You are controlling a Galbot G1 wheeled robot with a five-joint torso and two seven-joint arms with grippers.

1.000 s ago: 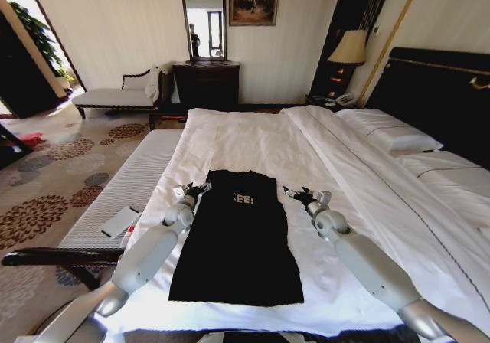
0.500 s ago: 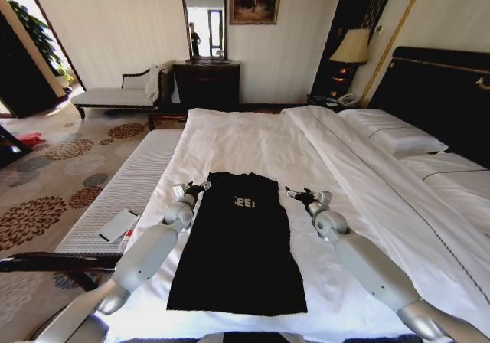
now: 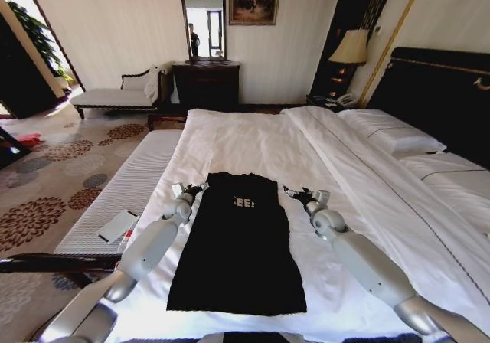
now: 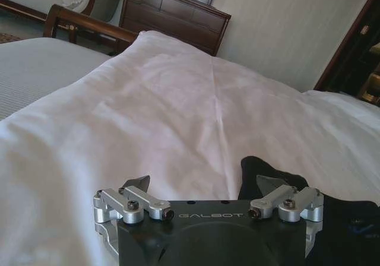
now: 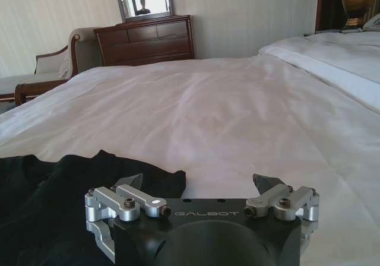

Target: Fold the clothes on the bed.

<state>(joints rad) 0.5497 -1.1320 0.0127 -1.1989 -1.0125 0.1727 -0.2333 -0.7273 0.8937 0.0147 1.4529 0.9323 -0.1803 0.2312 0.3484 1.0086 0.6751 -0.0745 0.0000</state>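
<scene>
The black short-sleeved soft-fabric T-shirt (image 3: 238, 243) lies flat on the large white-sheeted bed (image 3: 253, 140), already narrowed into a long strip, its white chest lettering (image 3: 243, 202) facing up near the far end. Seen from the head camera, the shirt sits in the lower middle of the bed, with the collar end at 12 o'clock and the hem at 6 o'clock.

The left claw (image 3: 194, 188) is at the shirt's far corner, at about 10 o'clock from the lettering, just beside the fabric edge. In the left wrist view its fingers (image 4: 136, 183) stand wide apart, holding nothing, with the black fabric (image 4: 309, 212) lying under one side of the claw (image 4: 205, 183).

The right claw (image 3: 295, 194) is at about 3 o'clock from the lettering, over bare white sheet just beside the shirt's edge. In the right wrist view the claw (image 5: 202, 180) is spread wide and empty, with the shirt fabric (image 5: 53, 195) beneath one finger (image 5: 132, 181) and white sheet beneath the other.

The dark wooden headboard (image 3: 440, 98) stands at 2 o'clock.
</scene>
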